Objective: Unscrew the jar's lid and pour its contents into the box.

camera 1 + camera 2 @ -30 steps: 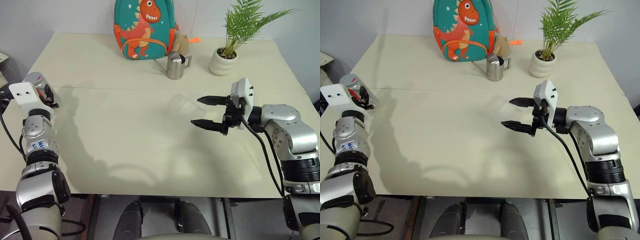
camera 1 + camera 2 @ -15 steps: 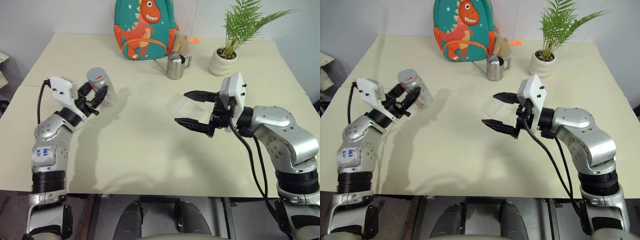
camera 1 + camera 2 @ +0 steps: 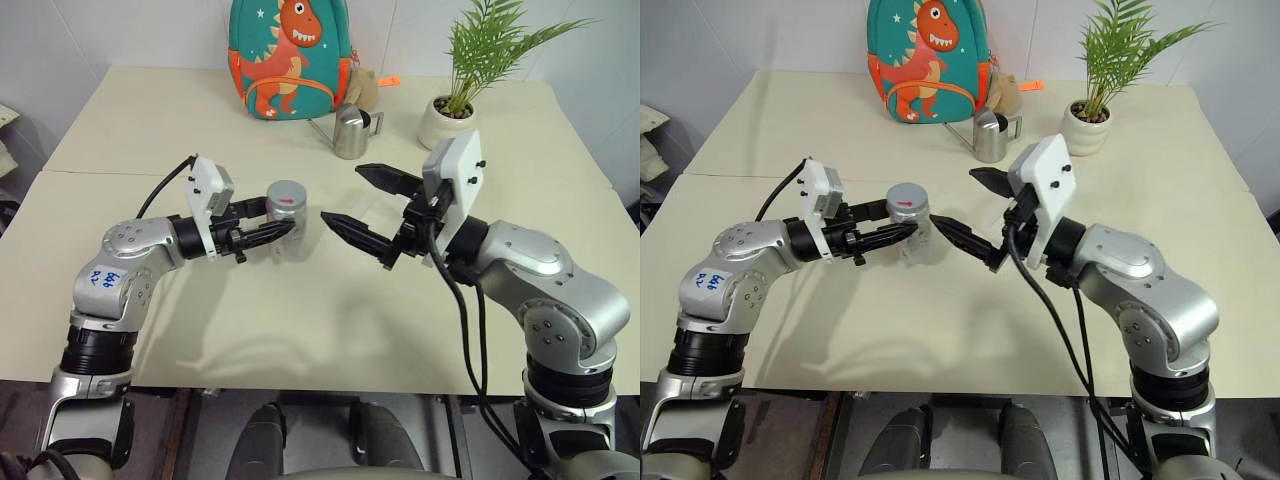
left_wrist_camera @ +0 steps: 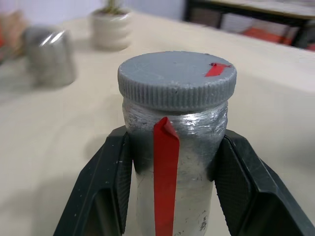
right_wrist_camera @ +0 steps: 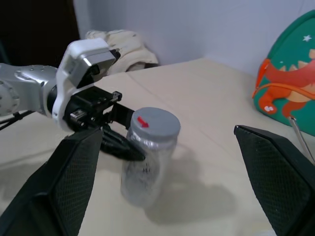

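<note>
Worktop (image 3: 200, 320) carries the scene: backpack (image 3: 290, 55), potted plant (image 3: 455, 100) and steel jug (image 3: 350, 130) along the far edge. Box (image 3: 368, 208) sits near the middle, toward the right edge, mostly hidden behind the right tool; looks empty, hard to tell.

Left tool (image 3: 262, 232) is clamped on the jar (image 3: 288, 222) below the cap, holding it upright above the worktop centre. Right tool (image 3: 365, 205) is spread wide, just beside the jar, gripping nothing.

Lid (image 4: 177, 79) is on, red mark on top, red stripe down the jar's side.

Status: jar picked up and presented. Left: grip lid, unscrew, tip contents into box. Contents can't be seen.
</note>
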`<state>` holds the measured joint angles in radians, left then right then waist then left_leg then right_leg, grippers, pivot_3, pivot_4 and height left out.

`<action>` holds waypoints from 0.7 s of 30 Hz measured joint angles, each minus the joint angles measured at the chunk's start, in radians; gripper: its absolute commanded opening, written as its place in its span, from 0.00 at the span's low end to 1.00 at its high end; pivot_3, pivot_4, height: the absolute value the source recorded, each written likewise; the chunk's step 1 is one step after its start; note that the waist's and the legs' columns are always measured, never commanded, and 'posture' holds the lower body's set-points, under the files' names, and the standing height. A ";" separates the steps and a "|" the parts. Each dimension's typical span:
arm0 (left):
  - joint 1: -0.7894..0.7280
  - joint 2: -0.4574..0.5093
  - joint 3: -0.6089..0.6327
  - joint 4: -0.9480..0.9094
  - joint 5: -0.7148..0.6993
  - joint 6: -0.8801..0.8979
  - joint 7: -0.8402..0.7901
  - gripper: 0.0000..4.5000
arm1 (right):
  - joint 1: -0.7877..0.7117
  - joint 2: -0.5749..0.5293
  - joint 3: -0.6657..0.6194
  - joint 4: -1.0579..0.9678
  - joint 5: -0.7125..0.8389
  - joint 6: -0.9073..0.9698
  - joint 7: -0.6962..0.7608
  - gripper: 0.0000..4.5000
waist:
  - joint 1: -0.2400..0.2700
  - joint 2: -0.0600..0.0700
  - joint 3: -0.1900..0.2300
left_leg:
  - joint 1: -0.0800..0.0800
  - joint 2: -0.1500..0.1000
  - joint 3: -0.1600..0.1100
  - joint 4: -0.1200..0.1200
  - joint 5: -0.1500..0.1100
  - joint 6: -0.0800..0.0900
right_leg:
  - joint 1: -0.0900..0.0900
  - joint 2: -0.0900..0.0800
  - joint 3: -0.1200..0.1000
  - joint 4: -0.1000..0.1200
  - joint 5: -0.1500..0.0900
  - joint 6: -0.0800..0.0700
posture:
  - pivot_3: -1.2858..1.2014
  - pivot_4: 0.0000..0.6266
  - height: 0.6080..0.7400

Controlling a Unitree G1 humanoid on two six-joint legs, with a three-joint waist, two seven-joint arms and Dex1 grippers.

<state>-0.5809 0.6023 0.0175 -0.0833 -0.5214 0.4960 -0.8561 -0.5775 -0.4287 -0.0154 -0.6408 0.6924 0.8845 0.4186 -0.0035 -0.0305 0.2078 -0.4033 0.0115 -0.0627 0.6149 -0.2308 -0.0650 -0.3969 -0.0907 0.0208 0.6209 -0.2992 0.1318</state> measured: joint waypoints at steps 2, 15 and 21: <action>-0.008 -0.014 -0.006 0.001 0.001 -0.021 -0.022 0.44 | -0.001 0.015 0.011 -0.011 0.000 0.017 -0.034 1.00 | 0.000 0.000 0.000 | 0.000 0.000 0.000 0.000 0.000 0.000 | 0.000 0.000 0.000 0.000 0.000 0.000 | 0.52 0.24 1.00; -0.049 -0.087 -0.047 0.016 0.018 -0.091 -0.113 0.44 | -0.012 0.096 0.099 -0.044 -0.080 0.039 -0.212 1.00 | -0.001 0.000 0.000 | 0.000 0.001 0.000 0.000 0.000 0.001 | 0.000 0.001 0.001 0.000 0.000 0.000 | 0.52 0.24 1.00; -0.063 -0.109 -0.057 0.017 0.026 -0.096 -0.119 0.44 | -0.012 0.108 0.109 -0.047 -0.088 0.050 -0.234 1.00 | -0.001 0.000 0.000 | 0.000 0.001 0.000 0.000 0.000 0.001 | -0.001 0.003 0.002 0.000 0.000 0.000 | 0.52 0.24 1.00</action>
<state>-0.6438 0.4935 -0.0392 -0.0664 -0.4950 0.3999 -0.9753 -0.5892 -0.3206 0.0936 -0.6882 0.6043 0.9345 0.1844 -0.0048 -0.0304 0.2078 -0.4033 0.0127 -0.0630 0.6145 -0.2310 -0.0644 -0.3974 -0.0880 0.0231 0.6212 -0.2993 0.1316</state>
